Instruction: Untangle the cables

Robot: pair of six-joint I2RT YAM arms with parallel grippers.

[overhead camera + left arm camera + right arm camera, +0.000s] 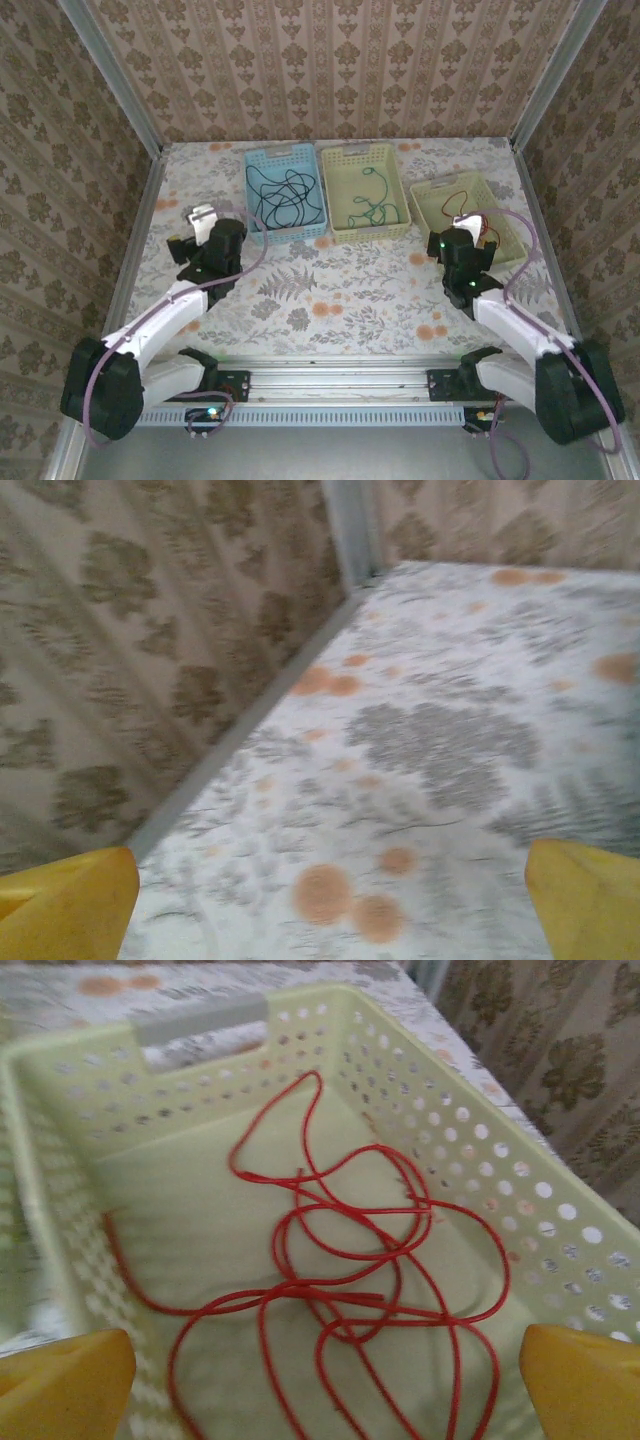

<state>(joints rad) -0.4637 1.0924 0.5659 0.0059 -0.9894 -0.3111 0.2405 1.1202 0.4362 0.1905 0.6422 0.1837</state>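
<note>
Fingers [62,1385] of the right gripper [320,1385] are held spread, empty, over the red cable [340,1260], apparently sorted alone into the table's [330,300] right-edge basket [520,1190].

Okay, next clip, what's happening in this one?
The cables look separated: the black cable lies in the blue basket, the green cable in the middle basket, the red cable in the right basket. The right gripper hovers over the red one, jaws open, holding nothing. The left gripper, also open, hangs above the table.
</note>
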